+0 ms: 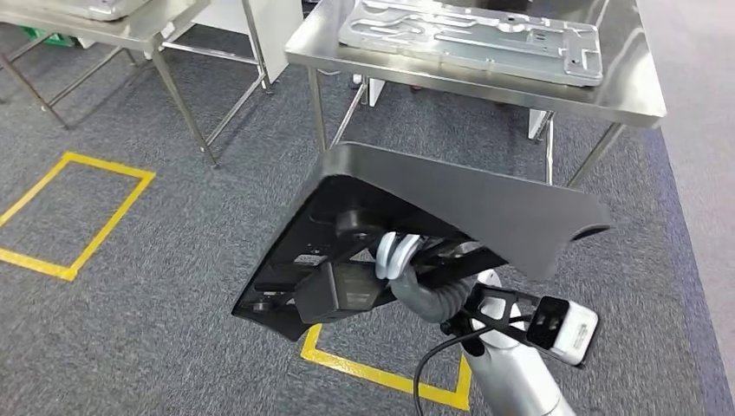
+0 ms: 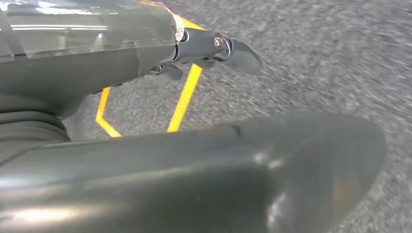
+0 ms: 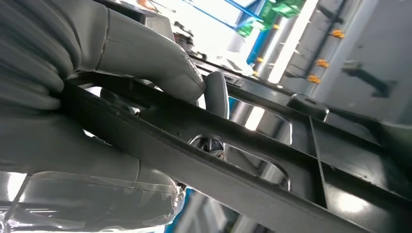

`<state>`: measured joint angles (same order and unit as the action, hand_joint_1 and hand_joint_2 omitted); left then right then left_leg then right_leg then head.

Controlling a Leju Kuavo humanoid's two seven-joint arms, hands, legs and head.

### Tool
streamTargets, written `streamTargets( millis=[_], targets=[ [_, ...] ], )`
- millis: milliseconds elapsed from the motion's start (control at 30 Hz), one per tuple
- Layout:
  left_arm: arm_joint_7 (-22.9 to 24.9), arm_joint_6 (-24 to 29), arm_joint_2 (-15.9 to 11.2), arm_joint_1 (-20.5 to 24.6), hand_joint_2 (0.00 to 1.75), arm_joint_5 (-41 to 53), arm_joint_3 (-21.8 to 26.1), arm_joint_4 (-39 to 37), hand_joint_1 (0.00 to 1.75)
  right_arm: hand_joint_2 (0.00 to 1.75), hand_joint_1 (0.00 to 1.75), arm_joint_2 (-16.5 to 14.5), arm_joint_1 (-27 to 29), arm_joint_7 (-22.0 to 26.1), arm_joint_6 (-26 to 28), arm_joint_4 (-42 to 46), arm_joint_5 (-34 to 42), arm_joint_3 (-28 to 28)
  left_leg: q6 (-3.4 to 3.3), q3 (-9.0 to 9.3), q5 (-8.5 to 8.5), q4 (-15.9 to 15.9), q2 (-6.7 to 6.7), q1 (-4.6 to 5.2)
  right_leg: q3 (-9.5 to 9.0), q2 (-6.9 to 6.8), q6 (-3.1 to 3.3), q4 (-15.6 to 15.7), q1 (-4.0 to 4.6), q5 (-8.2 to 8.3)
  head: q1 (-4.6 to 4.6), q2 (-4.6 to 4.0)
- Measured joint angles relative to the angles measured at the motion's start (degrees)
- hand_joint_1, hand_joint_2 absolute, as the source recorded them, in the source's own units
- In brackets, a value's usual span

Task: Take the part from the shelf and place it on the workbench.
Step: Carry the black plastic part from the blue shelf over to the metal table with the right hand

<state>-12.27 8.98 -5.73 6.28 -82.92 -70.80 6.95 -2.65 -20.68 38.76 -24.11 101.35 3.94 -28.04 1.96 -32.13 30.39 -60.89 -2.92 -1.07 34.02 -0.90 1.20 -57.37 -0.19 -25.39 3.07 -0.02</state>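
Note:
The part (image 1: 451, 204) is a large black moulded panel with ribs on its underside. It hangs tilted over the grey carpet, just in front of the steel workbench (image 1: 641, 95). My right hand (image 1: 407, 269) reaches up under it and grips one of its ribs. The right wrist view shows this up close: the thumb and fingers of my right hand (image 3: 121, 53) wrap a black bar of the part (image 3: 233, 145). A flat silver metal plate (image 1: 472, 35) lies on the workbench top. My left hand (image 2: 97, 58) hangs over the carpet with its fingers (image 2: 228, 48) stretched out, holding nothing.
A second steel table (image 1: 147, 30) stands at the back left. Yellow tape rectangles mark the carpet at the left (image 1: 78, 217) and right below the part (image 1: 381, 373). The workbench legs (image 1: 319, 108) stand close behind the part.

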Motion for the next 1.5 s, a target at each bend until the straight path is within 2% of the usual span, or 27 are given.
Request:
streamTargets(
  millis=[67, 100, 133, 167, 200, 267, 333, 400, 433, 500, 567, 600, 633, 667, 700, 767, 833, 933, 1000, 1100, 1133, 1167, 1200, 1300, 1367, 1433, 1500],
  targets=[
    [-0.16, -0.05, 0.13, -0.14, 0.0, -0.01, -0.08, 0.0, 0.0, 1.75, 1.75, 0.02, -0.94, -0.13, -0.47, 0.14, 0.97, -0.35, 0.15, -3.7, 3.71, -7.82, 1.99, -0.11, -0.03, 1.17, 0.4, 0.03, 0.05, 0.03, 0.01, 0.0],
    [-0.14, -0.03, 0.18, -0.26, 0.0, -0.01, -0.11, 0.0, 0.0, 1.75, 1.75, 0.05, -1.13, -0.23, -0.62, 0.15, 1.36, -0.49, 0.19, -5.59, 4.88, -11.43, 2.28, -0.12, -0.05, 1.85, 0.48, 0.01, 0.13, 0.01, 0.01, 0.0],
    [-0.1, 0.04, 0.23, -0.36, 0.0, -0.01, -0.14, 0.0, 0.0, 1.75, 1.75, 0.11, -1.2, -0.43, -0.7, 0.16, 1.72, -0.6, 0.17, -6.74, 4.89, -13.23, 2.4, -0.11, -0.09, 2.57, 0.49, -0.03, 0.21, 0.0, 0.01, 0.0],
    [-0.03, 0.16, 0.3, -0.4, 0.0, -0.01, -0.15, 0.0, 0.0, 1.75, 1.75, 0.18, -1.23, -0.66, -0.71, 0.19, 2.03, -0.71, 0.07, -6.88, 3.72, -12.77, 2.47, -0.11, -0.17, 3.29, 0.48, -0.08, 0.27, -0.03, 0.01, 0.0],
    [0.04, 0.31, 0.34, -0.39, 0.0, -0.01, -0.15, 0.0, 0.0, 1.75, 1.75, 0.24, -1.25, -0.88, -0.71, 0.27, 2.28, -0.84, -0.1, -5.94, 1.6, -10.04, 2.7, -0.12, -0.28, 4.0, 0.43, -0.16, 0.3, -0.08, 0.01, 0.0],
    [0.16, 0.55, 0.38, -0.39, 0.0, -0.01, -0.15, 0.0, 0.0, 1.75, 1.75, 0.3, -1.31, -1.33, -0.68, 0.58, 2.65, -1.09, -0.65, -2.75, -2.57, -1.99, 4.75, -0.17, -0.34, 5.28, 0.17, -0.44, 0.36, -0.27, 0.01, 0.0],
    [0.32, 0.62, 0.41, -0.43, 0.0, -0.01, -0.15, 0.0, 0.0, 1.75, 1.75, 0.33, -1.34, -1.78, -0.61, 0.9, 2.86, -1.26, -1.11, -0.9, -3.87, 2.39, 6.68, -0.1, 0.03, 6.41, -0.39, -0.69, 0.19, -0.27, 0.0, 0.0],
    [0.48, 0.66, 0.5, -0.37, 0.0, -0.01, -0.15, 0.01, 0.0, 1.75, 1.75, 0.39, -1.34, -2.04, -0.55, 1.15, 3.01, -1.31, -1.53, -0.64, -3.79, 2.95, 6.38, -0.01, 0.4, 7.48, -1.16, -0.6, 0.0, -0.03, 0.01, 0.0],
    [0.52, 0.68, 0.6, -0.27, 0.0, -0.01, -0.15, 0.01, 0.0, 1.75, 1.75, 0.43, -1.33, -2.05, -0.54, 1.31, 3.06, -1.32, -1.84, -0.49, -3.94, 3.26, 5.83, -0.09, 0.48, 7.3, -1.52, -0.7, 0.05, -0.12, 0.0, 0.0],
    [0.54, 0.72, 0.78, -0.13, 0.0, -0.01, -0.15, 0.01, 0.0, 1.75, 1.75, 0.49, -1.53, -2.05, -0.51, 1.64, 3.13, -1.34, -2.6, -0.17, -4.23, 3.87, 4.56, -0.39, 1.61, 5.11, -2.17, -3.14, 0.25, -1.75, -0.01, 0.0],
    [0.55, 0.74, 0.82, -0.25, 0.0, -0.01, -0.15, 0.0, 0.0, 1.75, 1.75, 0.57, -1.67, -2.1, -0.46, 1.78, 3.2, -1.37, -3.01, -0.08, -4.24, 4.03, 3.21, -0.3, 5.03, 2.38, -2.64, -10.07, 0.02, -5.28, -0.02, 0.0],
    [0.55, 0.78, 0.83, -0.36, 0.0, -0.01, -0.15, 0.0, 0.0, 1.75, 1.75, 0.62, -1.66, -2.15, -0.44, 1.77, 3.24, -1.38, -3.04, -0.1, -4.2, 4.01, 2.53, -0.24, 7.0, 1.82, -2.86, -13.85, -0.18, -6.73, -0.01, 0.0],
    [0.55, 0.87, 0.84, -0.42, 0.0, -0.01, -0.15, 0.0, 0.0, 1.75, 1.75, 0.71, -1.63, -2.22, -0.43, 1.7, 3.29, -1.38, -3.03, -0.09, -4.15, 4.0, 1.85, -0.21, 8.29, 1.56, -3.06, -16.23, -0.37, -7.22, -0.01, 0.0],
    [0.55, 0.99, 0.86, -0.43, 0.0, -0.01, -0.15, 0.0, 0.0, 1.75, 1.75, 0.8, -1.68, -2.28, -0.43, 1.6, 3.39, -1.38, -2.98, -0.05, -4.07, 3.97, 1.21, -0.2, 8.5, 1.36, -3.2, -16.47, -0.52, -6.6, -0.01, 0.0],
    [0.55, 1.13, 0.91, -0.4, 0.0, -0.01, -0.14, 0.0, 0.0, 1.75, 1.75, 0.85, -1.81, -2.34, -0.42, 1.46, 3.6, -1.38, -2.86, 0.06, -3.97, 3.95, 0.64, -0.2, 7.39, 1.05, -3.24, -14.24, -0.63, -4.97, -0.01, 0.0],
    [0.53, 1.33, 1.03, -0.29, 0.0, -0.01, -0.05, 0.0, 0.0, 1.75, 1.75, 0.89, -2.35, -2.66, -0.33, 1.13, 4.54, -1.38, -2.46, 0.34, -3.68, 3.89, -0.17, -0.1, 3.05, -0.25, -2.95, -5.97, -0.55, -1.28, -0.01, 0.0],
    [0.44, 1.42, 1.12, -0.17, 0.0, -0.01, 0.19, 0.0, 0.0, 1.75, 1.75, 0.91, -2.87, -3.17, -0.14, 0.73, 5.83, -1.38, -1.82, 0.56, -3.41, 3.84, -0.64, 0.09, 0.33, -1.05, -2.34, -0.66, -0.17, 0.21, -0.01, 0.0],
    [0.3, 1.07, 1.18, 0.06, 0.0, -0.01, 0.47, 0.0, 0.0, 1.75, 1.75, 0.97, -2.99, -3.51, 0.33, -0.03, 7.13, -1.35, -0.79, 0.81, -3.21, 3.91, -0.96, 0.09, 0.05, -0.53, -1.36, 0.16, 0.05, 0.22, -0.01, 0.0],
    [0.4, 0.4, 1.19, 0.09, 0.0, -0.01, 0.54, 0.0, 0.0, 1.75, 1.75, 1.0, -2.91, -3.38, 0.68, -0.23, 7.35, -1.26, -0.31, 0.02, -1.62, 1.74, 0.29, -0.1, -0.28, -0.23, -0.62, 0.65, -0.19, 0.42, -0.01, 0.0],
    [0.9, -0.15, 1.15, -0.25, 0.0, -0.01, 0.55, 0.0, 0.0, 1.75, 1.75, 1.15, -2.2, -3.07, 0.92, -0.24, 7.35, -1.08, 0.03, -5.04, 3.58, -8.97, 2.19, -0.2, -0.47, 0.22, 0.03, 0.75, -0.16, 0.36, -0.01, 0.0],
    [1.02, -0.2, 1.13, -0.37, 0.0, -0.01, 0.55, 0.0, 0.0, 1.75, 1.75, 1.26, -1.81, -3.04, 0.93, -0.24, 7.35, -1.02, 0.1, -6.61, 4.33, -11.9, 2.35, -0.2, -0.49, 0.47, 0.11, 0.67, -0.08, 0.28, -0.01, 0.0],
    [1.09, -0.25, 1.1, -0.46, 0.0, -0.01, 0.55, 0.0, 0.0, 1.75, 1.75, 1.37, -1.49, -3.02, 0.93, -0.24, 7.34, -0.97, 0.1, -7.32, 3.96, -12.9, 2.4, -0.2, -0.52, 0.76, 0.13, 0.55, -0.03, 0.17, -0.01, 0.0],
    [1.13, -0.28, 1.08, -0.51, 0.0, -0.01, 0.55, 0.0, 0.0, 1.75, 1.75, 1.46, -1.28, -3.02, 0.93, -0.24, 7.33, -0.94, 0.03, -6.88, 2.42, -11.46, 2.4, -0.2, -0.61, 1.06, 0.1, 0.4, 0.0, 0.02, -0.01, 0.0],
    [1.16, -0.36, 0.95, -0.43, 0.0, -0.01, 0.55, 0.0, 0.0, 1.75, 1.75, 1.57, -1.07, -2.88, 1.06, -0.24, 7.19, -0.79, -0.64, -2.06, -3.19, -0.44, 2.62, -0.1, -0.9, 1.79, -0.35, -0.18, 0.1, -0.58, -0.01, 0.0],
    [1.21, -0.43, 0.87, -0.32, 0.0, -0.01, 0.55, 0.0, 0.0, 1.75, 1.75, 1.67, -0.8, -2.54, 1.09, -0.24, 6.98, -0.57, -1.27, -0.77, -3.79, 2.67, 2.82, 0.16, -0.7, 2.03, -0.91, -0.4, 0.2, -0.7, -0.01, 0.0],
    [1.24, -0.52, 0.86, -0.29, 0.0, -0.01, 0.55, 0.0, 0.0, 1.75, 1.75, 1.75, -0.42, -2.09, 0.68, -0.23, 6.74, -0.24, -1.9, -0.83, -3.93, 2.95, 2.81, 0.21, -0.55, 2.08, -1.57, -0.37, 0.18, -0.68, -0.01, 0.0],
    [1.16, -0.66, 0.84, -0.22, 0.0, -0.01, 0.55, 0.0, 0.0, 1.75, 1.75, 1.77, -0.2, -1.78, 0.15, -0.2, 6.54, 0.27, -2.59, -0.67, -4.21, 3.33, 2.73, -0.01, 0.0, 1.87, -2.22, -1.79, 0.09, -1.78, -0.01, 0.0]
  ],
)
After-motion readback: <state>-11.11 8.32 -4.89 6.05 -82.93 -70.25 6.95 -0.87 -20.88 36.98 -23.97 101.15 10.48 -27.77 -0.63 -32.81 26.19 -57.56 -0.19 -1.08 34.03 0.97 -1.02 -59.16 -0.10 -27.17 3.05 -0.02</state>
